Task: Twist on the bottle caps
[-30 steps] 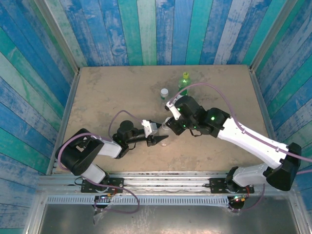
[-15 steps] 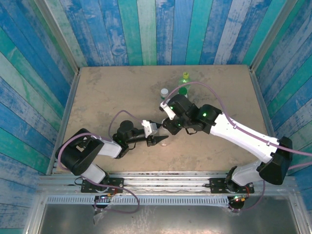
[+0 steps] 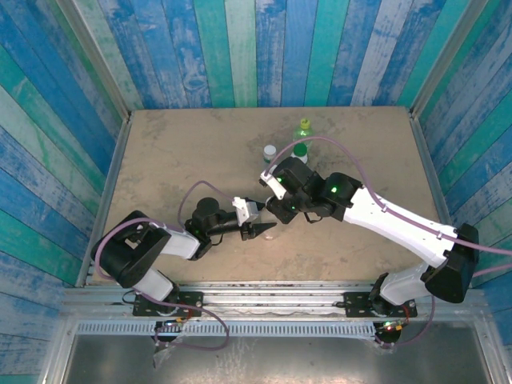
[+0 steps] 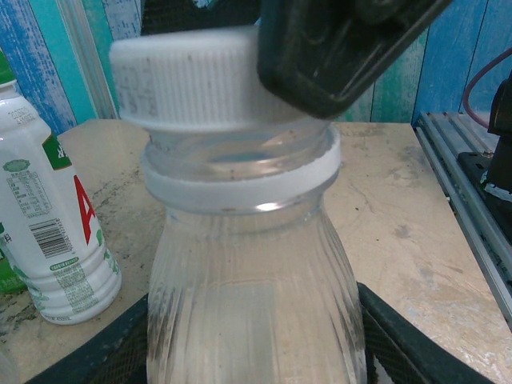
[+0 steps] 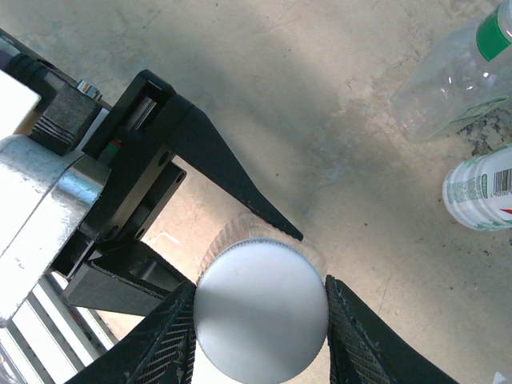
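Note:
A clear ribbed bottle (image 4: 254,304) stands upright between the fingers of my left gripper (image 4: 256,356), which is shut on its body. On the bottle's neck sits a white cap (image 5: 262,312), and my right gripper (image 5: 262,324) is shut on it from above, one pad on each side. In the top view the left gripper (image 3: 262,230) reaches in from the left and the right gripper (image 3: 277,210) hangs right over it, hiding most of the bottle. One right finger (image 4: 336,48) covers part of the white cap (image 4: 188,80).
A white-labelled bottle (image 4: 48,232) with red and green print stands close behind. A clear bottle (image 5: 444,88) with a white cap (image 3: 300,150) and a green bottle (image 3: 303,128) with a yellow-green cap stand further back. Aluminium rail (image 4: 472,200) runs along the near edge.
The right arm has swung a little left and its wrist has turned over the bottle. The left arm and the bottle have stayed put.

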